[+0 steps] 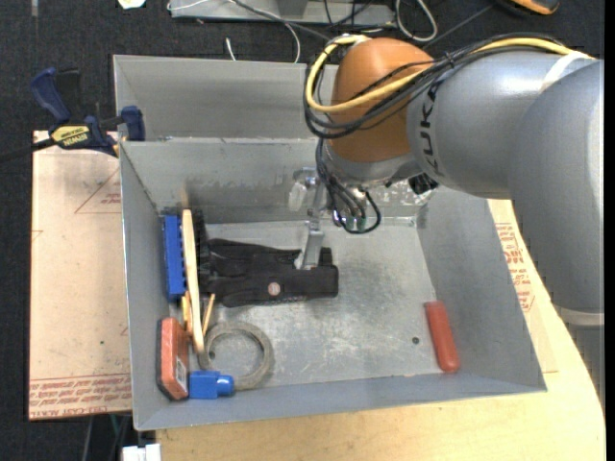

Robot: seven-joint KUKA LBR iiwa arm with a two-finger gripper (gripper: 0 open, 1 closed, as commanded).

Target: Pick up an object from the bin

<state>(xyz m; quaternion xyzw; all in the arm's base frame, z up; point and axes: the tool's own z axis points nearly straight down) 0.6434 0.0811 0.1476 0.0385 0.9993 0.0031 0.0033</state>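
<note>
Camera view, contents of bin.
- Bin (461,257): grey metal, centre of the frame.
- Arm (509,133): grey, orange cover and yellow cables at the wrist, entering from the right.
- Pincer (313,255): lowered at the centre of the frame, tip at the right end of the black item; open or closed cannot be told.
- Black item (259,275): long, dark, crumpled at its left end; lies left of centre.
- Blue comb (173,255) and wooden stick (191,281): side by side along the left wall.
- Tape ring (240,353), blue cap (209,385), orange block (173,358): lower left corner, close together.
- Red marker (442,335): lower right, well apart from the rest.
</note>
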